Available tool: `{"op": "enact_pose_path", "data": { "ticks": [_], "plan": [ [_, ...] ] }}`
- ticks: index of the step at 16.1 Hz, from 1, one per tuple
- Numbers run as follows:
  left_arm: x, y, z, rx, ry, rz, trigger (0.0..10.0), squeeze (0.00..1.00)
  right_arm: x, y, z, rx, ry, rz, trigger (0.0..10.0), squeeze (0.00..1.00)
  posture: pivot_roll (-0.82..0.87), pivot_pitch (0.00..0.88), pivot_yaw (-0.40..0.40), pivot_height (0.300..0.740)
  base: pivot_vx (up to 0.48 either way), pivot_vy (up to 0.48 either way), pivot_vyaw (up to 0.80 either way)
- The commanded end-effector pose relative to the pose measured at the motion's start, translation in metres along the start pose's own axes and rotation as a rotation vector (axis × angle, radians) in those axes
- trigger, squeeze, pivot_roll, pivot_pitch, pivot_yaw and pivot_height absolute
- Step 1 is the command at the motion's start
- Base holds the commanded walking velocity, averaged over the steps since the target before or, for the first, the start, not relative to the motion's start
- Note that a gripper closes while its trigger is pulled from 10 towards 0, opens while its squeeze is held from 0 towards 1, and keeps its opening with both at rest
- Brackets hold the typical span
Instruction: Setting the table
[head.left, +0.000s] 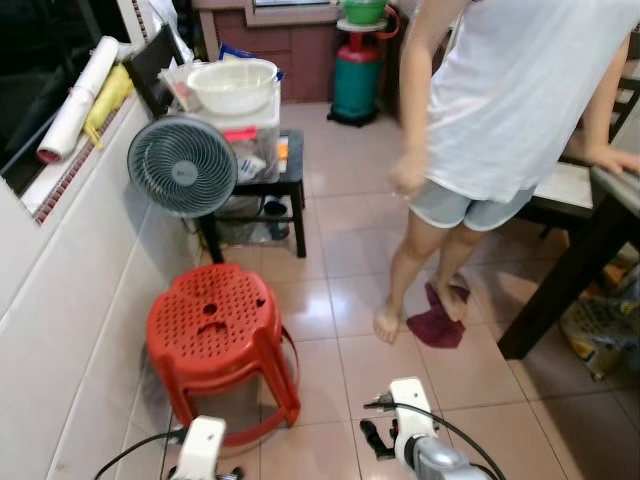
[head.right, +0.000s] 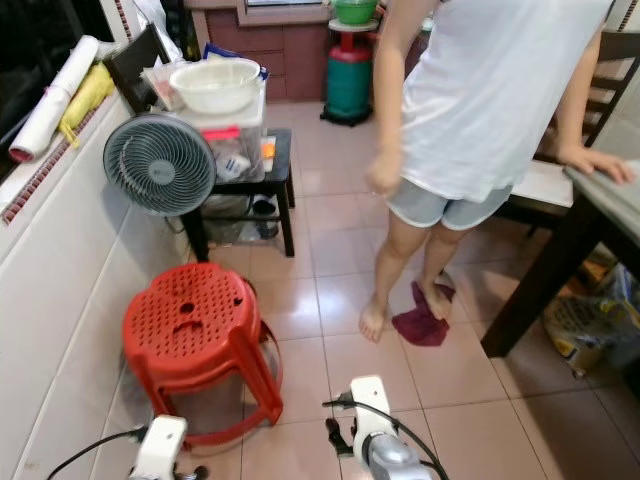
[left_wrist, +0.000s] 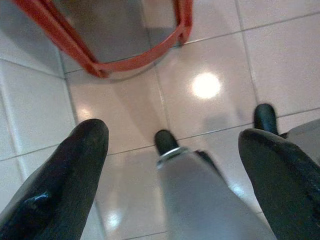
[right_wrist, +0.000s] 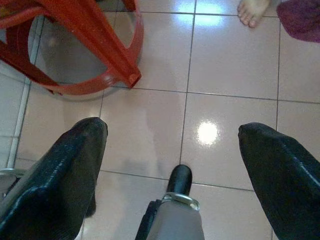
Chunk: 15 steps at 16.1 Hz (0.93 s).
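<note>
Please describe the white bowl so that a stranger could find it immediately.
Look along the tiled wall on the robot's left, past the red stool, to the small black table behind the grey fan. The white bowl sits on top of the clear boxes there, the highest thing on that stack.

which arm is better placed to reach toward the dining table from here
Right, likely. The dining table stands on the robot's right, beyond the person. The left gripper hangs open by the red stool; the right gripper is open too.

Dark table (head.left: 570, 290), right, person's hand on top
</note>
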<state>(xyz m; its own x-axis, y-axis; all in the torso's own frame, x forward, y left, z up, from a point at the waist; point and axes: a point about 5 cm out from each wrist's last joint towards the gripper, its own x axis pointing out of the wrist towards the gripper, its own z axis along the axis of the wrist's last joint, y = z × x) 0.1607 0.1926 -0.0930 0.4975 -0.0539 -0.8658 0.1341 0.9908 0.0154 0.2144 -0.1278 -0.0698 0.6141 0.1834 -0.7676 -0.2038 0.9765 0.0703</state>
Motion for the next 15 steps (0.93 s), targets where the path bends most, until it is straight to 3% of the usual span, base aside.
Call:
{"op": "enact_pose_path", "data": {
  "ticks": [1,5,11,15],
  "plan": [
    [-0.001,0.004,0.001,0.005,-0.010,-0.003,10.0,0.00,0.001,0.001,0.004,-0.015,-0.006,0.001,10.0,0.00,-0.16,0.000,0.032,0.740,0.000,0.000,0.00],
    [-0.002,0.007,-0.001,0.007,-0.004,0.000,10.0,0.00,-0.001,0.000,-0.006,-0.021,0.019,-0.003,10.0,0.00,-0.16,0.000,0.032,0.740,0.000,0.000,-0.60],
    [0.006,-0.024,0.016,0.042,-0.010,-0.033,10.0,0.00,-0.003,0.001,-0.019,-0.031,0.047,-0.007,10.0,0.00,-0.17,0.000,0.031,0.740,0.000,0.000,-0.80],
    [0.005,-0.019,0.010,0.043,-0.001,-0.030,10.0,0.00,-0.009,-0.002,-0.040,-0.037,0.082,-0.012,10.0,0.00,-0.17,0.000,0.029,0.740,0.000,0.000,-0.80]
  ]
}}
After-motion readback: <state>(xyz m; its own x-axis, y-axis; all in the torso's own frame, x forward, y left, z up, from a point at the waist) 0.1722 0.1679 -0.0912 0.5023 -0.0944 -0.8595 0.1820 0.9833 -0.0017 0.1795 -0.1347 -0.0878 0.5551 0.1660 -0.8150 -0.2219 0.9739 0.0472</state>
